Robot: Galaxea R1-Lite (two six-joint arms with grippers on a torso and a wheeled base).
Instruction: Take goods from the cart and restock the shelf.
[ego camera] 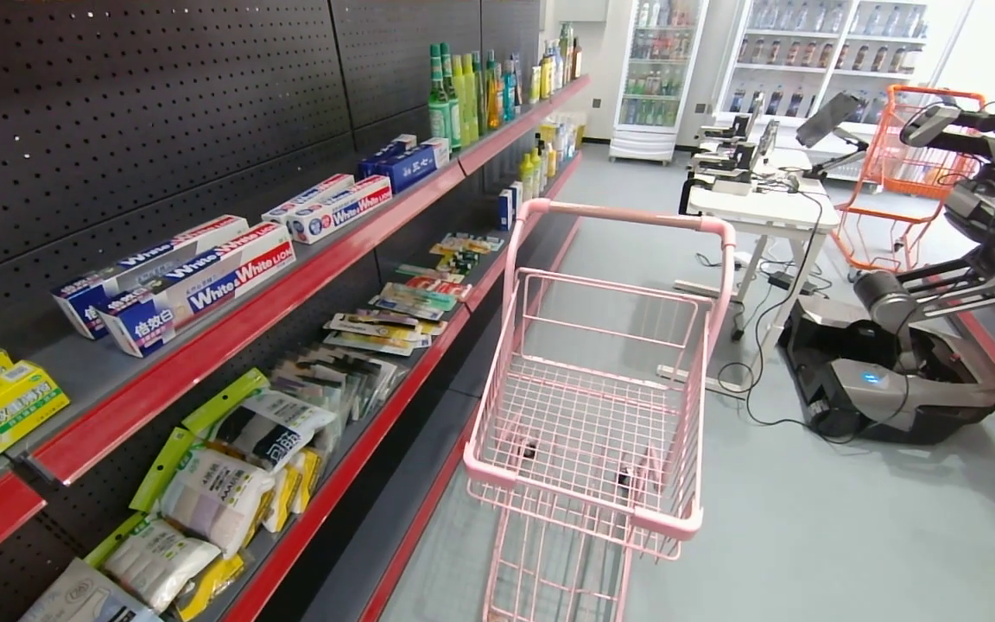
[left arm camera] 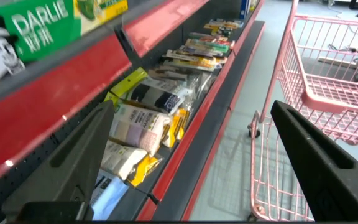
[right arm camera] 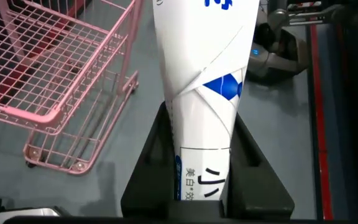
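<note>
One white-and-blue box (right arm camera: 201, 56) is clamped between the right jaws. Their dark fingers (right arm camera: 151, 168) press on its two long sides, and the box stands out lengthwise past the fingertips, above grey floor (right arm camera: 114, 186).

One pink wire cart (ego camera: 627, 214) lies beyond the right jaws, off to one side of the held box and apart from it. It also lies near the left jaws, on the robot's right of them.

Left jaws: spread wide apart, the two dark fingers (left arm camera: 73, 168) well separated.

One shelf (ego camera: 290, 294) with red front edges stands on the robot's left of the left jaws and runs away ahead of them. The cart stands just beside it in the aisle.

Upper level:
- green-and-yellow boxes (left arm camera: 42, 28), nearest the left jaws
- several long toothpaste boxes (ego camera: 195, 281) lying flat, farther ahead
- green and yellow bottles (ego camera: 463, 86) standing upright at the far end

Lower level, ahead of the left jaws:
- soft bags (ego camera: 221, 497) lying overlapped
- flat packets (ego camera: 385, 324) in a row farther along

One white worktop (ego camera: 774, 212) carrying devices stands well beyond the cart, with one orange cart (ego camera: 938, 91) behind it.
</note>
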